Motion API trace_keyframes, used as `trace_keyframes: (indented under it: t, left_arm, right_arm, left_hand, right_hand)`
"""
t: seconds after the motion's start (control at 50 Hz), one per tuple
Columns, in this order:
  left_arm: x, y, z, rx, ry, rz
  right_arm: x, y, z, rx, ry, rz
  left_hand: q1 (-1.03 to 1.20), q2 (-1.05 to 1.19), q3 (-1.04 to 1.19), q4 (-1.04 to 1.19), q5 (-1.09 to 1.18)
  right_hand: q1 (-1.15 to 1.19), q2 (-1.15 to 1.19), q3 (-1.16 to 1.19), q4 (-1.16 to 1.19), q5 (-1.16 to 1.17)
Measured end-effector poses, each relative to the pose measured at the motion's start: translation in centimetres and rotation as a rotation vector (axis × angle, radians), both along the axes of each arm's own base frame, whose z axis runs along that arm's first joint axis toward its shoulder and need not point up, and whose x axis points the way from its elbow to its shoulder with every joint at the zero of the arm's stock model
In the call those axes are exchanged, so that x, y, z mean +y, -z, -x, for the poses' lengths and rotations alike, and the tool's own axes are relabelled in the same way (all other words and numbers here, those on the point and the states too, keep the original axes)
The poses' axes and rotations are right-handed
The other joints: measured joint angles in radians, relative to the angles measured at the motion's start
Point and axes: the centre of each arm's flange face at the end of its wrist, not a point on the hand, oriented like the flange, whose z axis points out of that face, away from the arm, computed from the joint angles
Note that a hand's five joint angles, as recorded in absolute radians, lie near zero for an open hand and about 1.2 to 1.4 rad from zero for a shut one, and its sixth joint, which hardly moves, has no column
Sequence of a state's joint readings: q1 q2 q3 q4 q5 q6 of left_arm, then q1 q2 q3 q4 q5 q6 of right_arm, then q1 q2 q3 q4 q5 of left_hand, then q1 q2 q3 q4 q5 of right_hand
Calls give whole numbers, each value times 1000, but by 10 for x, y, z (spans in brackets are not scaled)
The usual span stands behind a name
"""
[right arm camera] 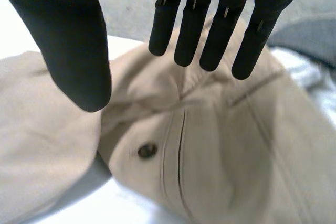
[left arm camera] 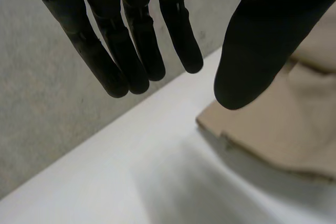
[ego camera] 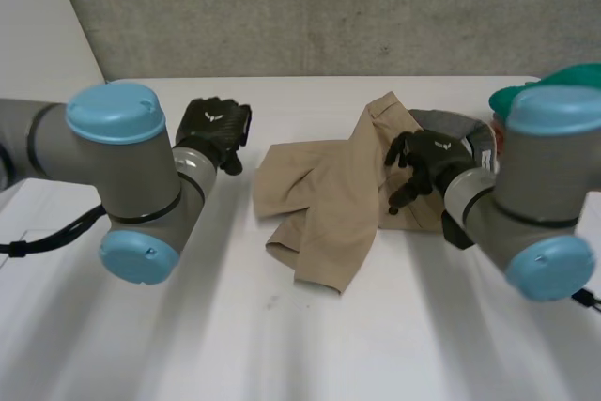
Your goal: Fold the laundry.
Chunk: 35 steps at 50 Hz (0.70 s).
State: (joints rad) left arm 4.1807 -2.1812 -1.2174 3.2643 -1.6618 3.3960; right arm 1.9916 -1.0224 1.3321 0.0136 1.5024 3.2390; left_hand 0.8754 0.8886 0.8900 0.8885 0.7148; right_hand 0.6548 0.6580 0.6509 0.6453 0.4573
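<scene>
**Open hands either side of a crumpled pair of tan trousers**

The tan trousers (ego camera: pixel 324 199) lie in a loose heap on the white table (ego camera: pixel 310 354). They sit between the two hands, directly under the right hand (ego camera: pixel 424 161) and just beside the left hand (ego camera: pixel 214 131). The cloth looks like a light woven cotton: soft, limp and easy to crease, so it should drape and sag when lifted instead of holding a shape. The stiffest part is probably the waistband. In the right wrist view it shows below the palm, with a dark button (right arm camera: pixel 147 150) and the fly seam next to it. That band, or a hem corner, looks the surest place to pinch, since a grip in the middle of a leg would likely just bunch the fabric.

The right hand (right arm camera: pixel 79 40) hangs over the waistband with its fingers straight and side by side and its thumb set wide apart, holding nothing. Whether the fingertips touch the cloth cannot be told. A grey cloth (ego camera: pixel 455 129) lies just beyond that hand.

The left hand (left arm camera: pixel 131 40) is off the garment and over bare table, its fingers straight and slightly fanned and its thumb apart. An edge of the trousers (left arm camera: pixel 283 129) lies just past its thumb. Its forearm reaches in low across the table.
</scene>
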Motion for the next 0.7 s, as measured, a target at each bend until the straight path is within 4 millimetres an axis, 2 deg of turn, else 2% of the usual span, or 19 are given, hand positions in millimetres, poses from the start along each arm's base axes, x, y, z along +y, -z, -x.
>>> trace_keyframes:
  t: [0.02, 0.08, 0.12, 0.14, 0.22, 0.26, 0.36, 0.44, 0.54, 0.6, 0.66, 0.68, 0.7]
  left_arm:
    - [11, -11, 3, 10, 17, 12]
    - [28, -23, 9, 25, 46, 19]
    - [42, -30, 15, 40, 68, 15]
    - [52, -32, 19, 51, 82, 7]
    - [76, -33, 32, 81, 103, -31]
    - [88, -27, 41, 99, 105, -64]
    - [101, -6, 62, 109, 79, -125]
    - [103, 19, 77, 70, 38, -173]
    - [104, 48, 89, -12, 6, -227]
    - [105, 58, 92, -59, 0, -261]
    - [107, 62, 93, -95, 0, -292]
    - [107, 62, 93, -100, 0, -296]
    - [109, 63, 93, -114, 3, -310]
  right_arm:
    - [-1, -11, 2, 8, -42, 16]
    - [-3, -27, 2, 45, -115, 58]
    - [-5, -37, 2, 88, -171, 103]
    - [-7, -42, 1, 120, -205, 138]
    - [-19, -51, -5, 242, -295, 275]
    - [-32, -51, -11, 337, -338, 382]
    - [-61, -35, -23, 511, -385, 558]
    - [-83, -11, -31, 634, -410, 661]
    - [-101, 20, -40, 694, -444, 737]
    - [-109, 35, -45, 695, -457, 766]
    - [-115, 46, -48, 688, -462, 781]
    - [-116, 48, -49, 687, -462, 782]
    - [-118, 53, -50, 681, -462, 786]
  left_hand:
    - [-91, -97, -91, -94, -95]
    - [-121, -123, -122, -126, -127]
    - [-260, -256, -255, -261, -264]
    - [-403, -390, -390, -400, -404]
    - [-564, -563, -563, -574, -579]
    - [-586, -599, -601, -606, -617]
    - [-586, -603, -603, -608, -619]
    - [-586, -603, -603, -608, -619]
    - [-586, -605, -603, -608, -619]
    - [-584, -603, -601, -605, -616]
    - [-400, -410, -427, -422, -423]
    - [-400, -410, -427, -422, -423]
    - [-314, -247, -257, -250, -254]
  right_hand:
    - [-35, -31, -38, -32, -35]
    - [-79, -79, -79, -70, -79]
    - [-115, -123, -115, -109, -115]
    - [-146, -159, -146, -142, -151]
    - [-214, -216, -208, -215, -221]
    - [-222, -217, -215, -230, -236]
    - [-222, -217, -215, -230, -239]
    - [-222, -217, -215, -230, -239]
    - [-222, -217, -215, -230, -239]
    - [-210, -210, -207, -213, -207]
    - [-58, -66, -57, -67, -56]
    - [-18, -21, -28, -23, -16]
    - [99, 117, 118, 121, 116]
